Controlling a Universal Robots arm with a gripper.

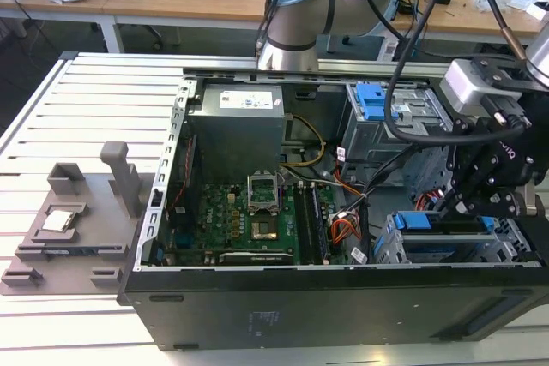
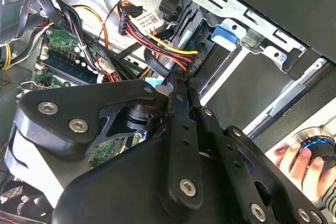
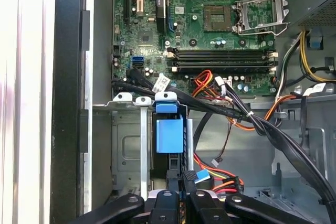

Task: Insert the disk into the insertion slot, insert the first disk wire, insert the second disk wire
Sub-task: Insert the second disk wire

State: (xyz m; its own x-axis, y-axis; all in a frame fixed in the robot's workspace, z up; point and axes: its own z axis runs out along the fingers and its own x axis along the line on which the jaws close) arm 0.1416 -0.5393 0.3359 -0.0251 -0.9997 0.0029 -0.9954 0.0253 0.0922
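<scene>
Open computer case (image 1: 171,297) lies on the slatted desk (image 1: 51,109). The disk (image 1: 437,242), blue-framed, sits in the insertion slot (image 1: 390,246) at the exterior view's right. The pincer (image 3: 184,182) is clenched, grasping a blue-tipped wire connector (image 3: 202,177) just beside the disk.

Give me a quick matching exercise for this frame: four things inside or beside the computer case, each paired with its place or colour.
Things:
1. power supply
2. processor socket
3. grey holder
4. gripper

Descriptions:
A. outside the case, at the exterior view's left
B. open metal frame on the green board
C. black, over the blue-framed disk
D. grey box in the case's far corner

Pairs: 1-D, 2-B, 3-A, 4-C
</scene>
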